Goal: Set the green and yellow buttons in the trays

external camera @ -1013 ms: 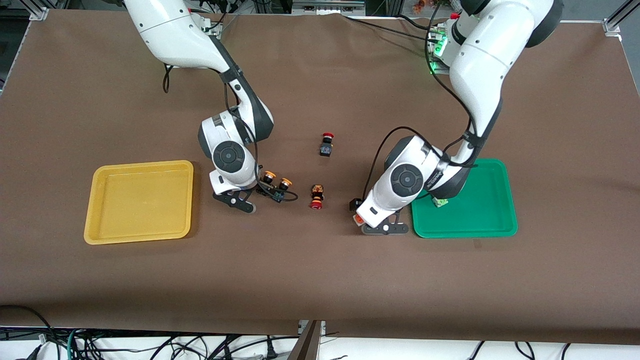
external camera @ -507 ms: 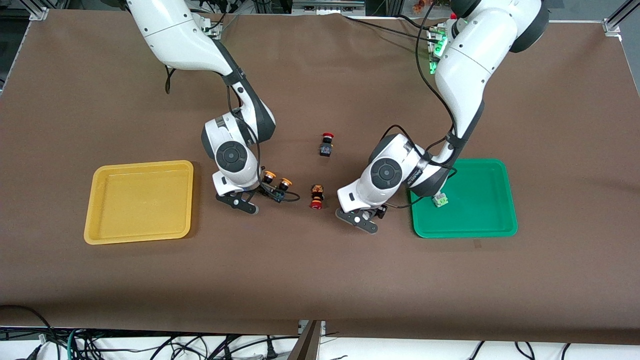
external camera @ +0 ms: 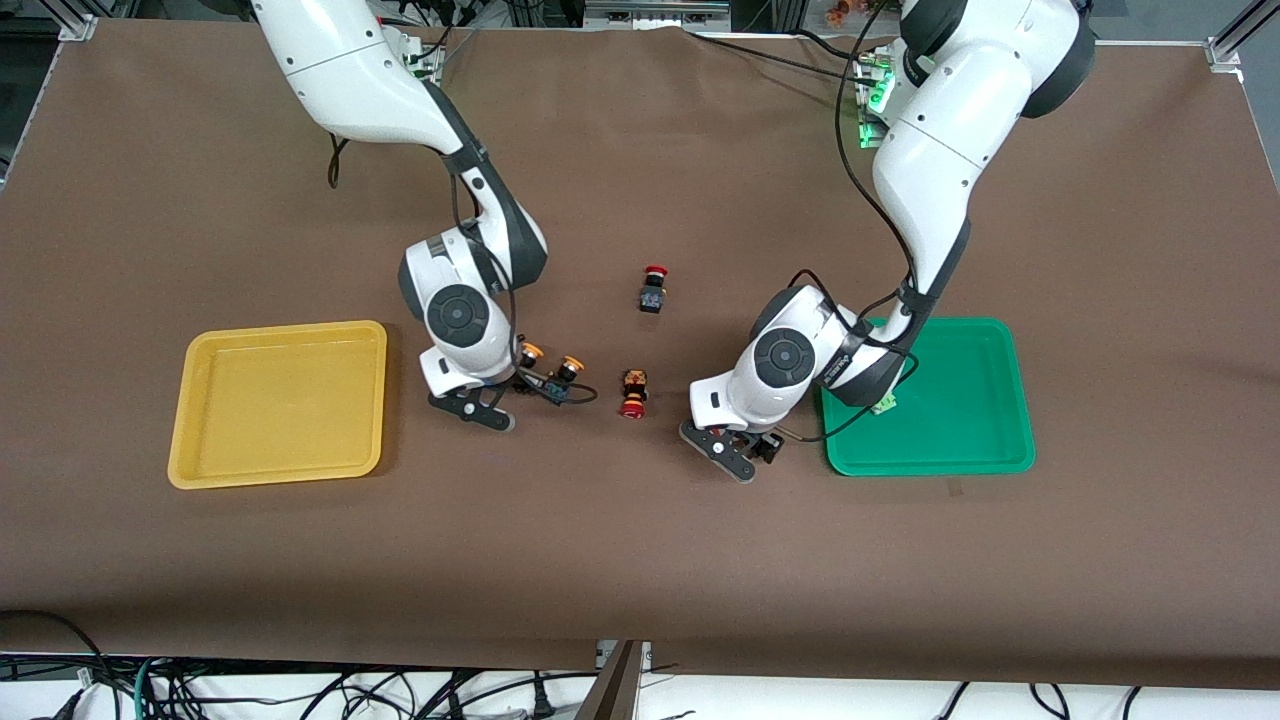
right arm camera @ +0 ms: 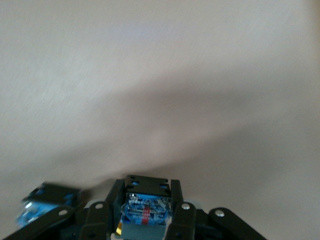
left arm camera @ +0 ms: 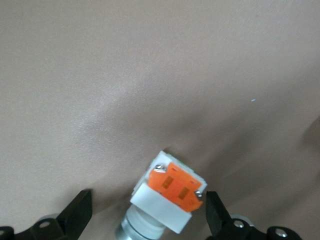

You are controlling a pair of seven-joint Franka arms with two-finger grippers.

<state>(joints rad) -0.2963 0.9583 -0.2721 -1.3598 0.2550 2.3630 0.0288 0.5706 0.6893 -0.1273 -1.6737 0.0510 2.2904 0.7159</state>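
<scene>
Yellow button [right arm camera: 145, 210] pinched in right gripper [external camera: 500, 385] jaws, second yellow button [external camera: 568, 372] just beside, on brown surface [external camera: 640, 560]. White button [left arm camera: 170, 195] lies between wide jaws of left gripper [left arm camera: 145, 220], near green tray [external camera: 985, 440]; another white button [external camera: 884, 404] inside. Yellow tray [external camera: 200, 440] toward right arm's end. Two red buttons [external camera: 654, 288] mid-surface. Cables [external camera: 300, 690] hang below surface edge.

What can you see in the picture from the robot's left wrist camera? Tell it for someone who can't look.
A silvery-white button with an orange block lies on the brown table. It sits between the open jaws of the left gripper, with a gap showing on each side.
</scene>
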